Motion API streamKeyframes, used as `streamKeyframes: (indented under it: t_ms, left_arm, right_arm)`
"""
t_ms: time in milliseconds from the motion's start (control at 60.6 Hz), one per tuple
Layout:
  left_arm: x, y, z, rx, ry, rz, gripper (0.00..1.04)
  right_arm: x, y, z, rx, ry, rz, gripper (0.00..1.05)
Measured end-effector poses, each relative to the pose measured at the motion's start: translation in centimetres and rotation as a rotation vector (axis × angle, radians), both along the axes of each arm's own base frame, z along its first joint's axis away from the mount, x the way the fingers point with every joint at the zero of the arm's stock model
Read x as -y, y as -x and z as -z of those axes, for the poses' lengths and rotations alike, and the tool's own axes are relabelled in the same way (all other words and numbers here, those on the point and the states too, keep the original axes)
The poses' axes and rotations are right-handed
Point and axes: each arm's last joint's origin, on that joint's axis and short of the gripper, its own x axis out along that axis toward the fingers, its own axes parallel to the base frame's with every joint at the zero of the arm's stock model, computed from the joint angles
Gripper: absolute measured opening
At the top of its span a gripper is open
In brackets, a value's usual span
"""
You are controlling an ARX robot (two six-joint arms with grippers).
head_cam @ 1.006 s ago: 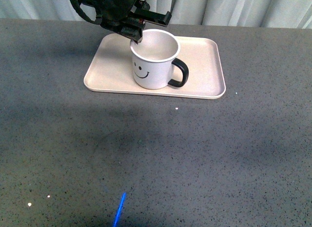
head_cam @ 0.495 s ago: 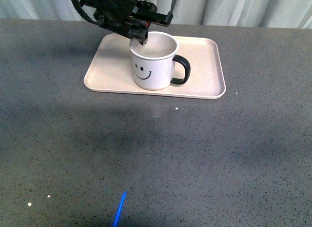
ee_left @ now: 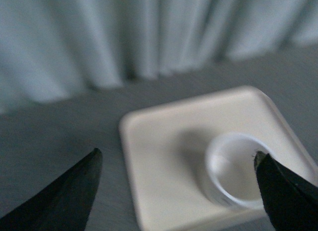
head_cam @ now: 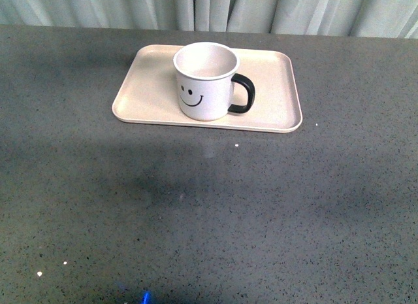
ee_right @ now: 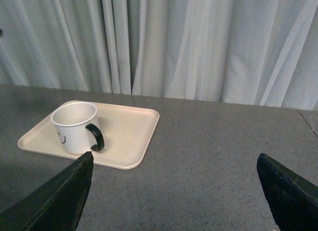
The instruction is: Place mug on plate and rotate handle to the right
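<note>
On plate (head_cam: 274, 88), mug (head_cam: 204, 82) upright, handle (head_cam: 243, 95) pointing right. L gripper (ee_left: 176, 154), R gripper (ee_right: 174, 155): my jaws wide apart, empty.

The left gripper (ee_left: 176, 159) has lifted off the mug (head_cam: 204, 88).

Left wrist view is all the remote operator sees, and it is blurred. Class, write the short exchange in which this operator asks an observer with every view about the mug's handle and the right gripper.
Operator: I see the mug from above, on the plate. Which way is it turned?
Observer: In the front view its handle sticks out to the robot's right, and the smiley face is toward the robot.
Operator: And the right gripper?
Observer: The right gripper is open and empty, apart from the plate.
</note>
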Motion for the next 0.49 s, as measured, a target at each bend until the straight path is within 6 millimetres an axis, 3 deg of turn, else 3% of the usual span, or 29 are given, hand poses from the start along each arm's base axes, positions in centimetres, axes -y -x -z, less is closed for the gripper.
streamKeyframes:
  t_ms: [66, 132, 346, 445, 495]
  left_arm:
    - [-2.0, 3.1, 0.4, 0.231, 0.036, -0.229, 0.72]
    - [-3.4, 5.3, 1.2, 0.320, 0.069, -0.292, 0.61]
    - [-5.8, 10.2, 4.5, 0.314, 0.078, -0.305, 0.23]
    - [-6.6, 12.0, 5.1, 0.319, 0.081, -0.305, 0.06]
    - [-6.8, 12.6, 5.3, 0.321, 0.086, -0.307, 0.02]
  right_arm:
    - [0.0, 0.0, 0.0, 0.000, 0.000, 0.000, 0.96]
    - [0.0, 0.0, 0.0, 0.000, 0.000, 0.000, 0.96]
    - [0.0, 0.0, 0.0, 0.000, 0.000, -0.001, 0.96]
    - [0.0, 0.0, 0.0, 0.000, 0.000, 0.000, 0.96]
    - [0.0, 0.0, 0.0, 0.000, 0.000, 0.000, 0.96]
